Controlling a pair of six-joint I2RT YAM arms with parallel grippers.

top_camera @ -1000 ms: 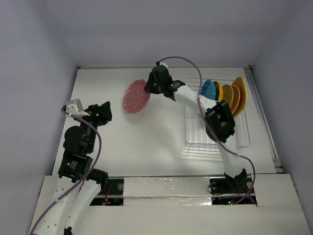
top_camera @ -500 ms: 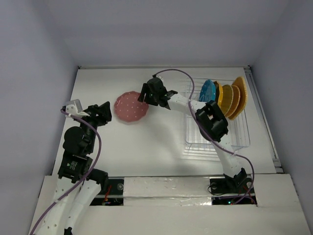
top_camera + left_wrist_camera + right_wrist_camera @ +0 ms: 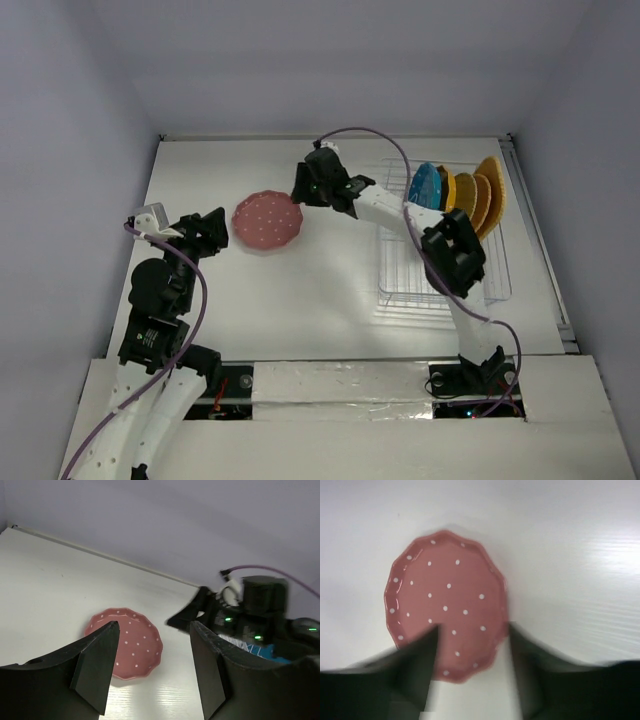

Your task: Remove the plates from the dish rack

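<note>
Over on the left, the left claw (image 3: 210, 232) hovers above the surface (image 3: 300, 290), fingers apart with nothing between them. From its own wrist view the claw (image 3: 154, 630) looks straight out over the pink plate (image 3: 127, 645), which sits just ahead of its fingertips and apart from them.

That pink plate (image 3: 268, 221), white-dotted with a scalloped rim, lies flat and face up on the surface, out of the rack. It sits between the two claws, just right of the left one and just left of the right one.

On to the right claw (image 3: 303, 190). It hangs close above the plate's right-hand edge, arm stretched out from the rack side. Its wrist view is blurred, but the claw (image 3: 472, 630) clearly stands spread wide. The plate (image 3: 445, 610) lies below and ahead, its near rim showing in the gap between the fingers, and neither finger is closed on it.

Well to the right of that claw is the rack (image 3: 445, 280), a clear wire basket. Its far end holds a blue plate (image 3: 427, 185) standing on edge. A row of yellow-orange and tan plates (image 3: 478, 198) leans right behind it.
</note>
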